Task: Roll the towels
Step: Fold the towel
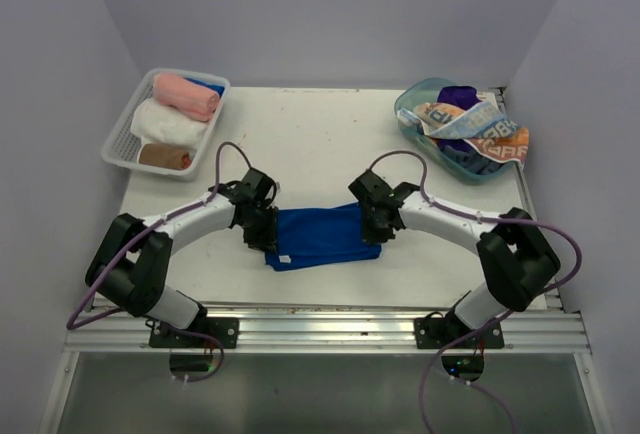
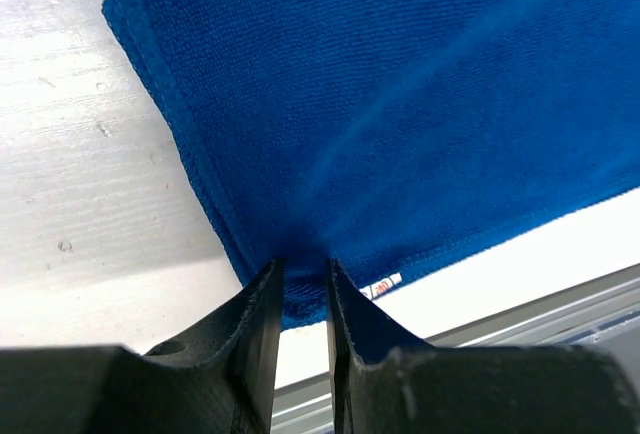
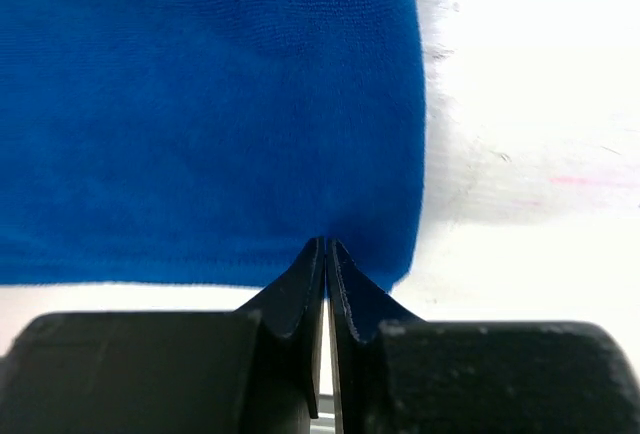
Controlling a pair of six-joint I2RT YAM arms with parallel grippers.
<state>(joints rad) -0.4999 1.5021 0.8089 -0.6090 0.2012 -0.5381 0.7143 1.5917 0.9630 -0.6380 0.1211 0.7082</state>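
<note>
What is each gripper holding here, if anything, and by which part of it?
Only the right gripper holds the blue towel: the left gripper is still part open at its left end by the tagged corner, the right gripper pinches its right end's hem near a corner.

Top view was bright, even, diffuse; soft shadows only. Right wrist view: white surface [image 3: 530,104] overexposed at 3 o'clock, detail washed out. Left wrist view: blue towel [image 2: 400,84] weave smeared at 1 o'clock. Right gripper [image 3: 326,249] at 6 o'clock was dark, defocused.
</note>
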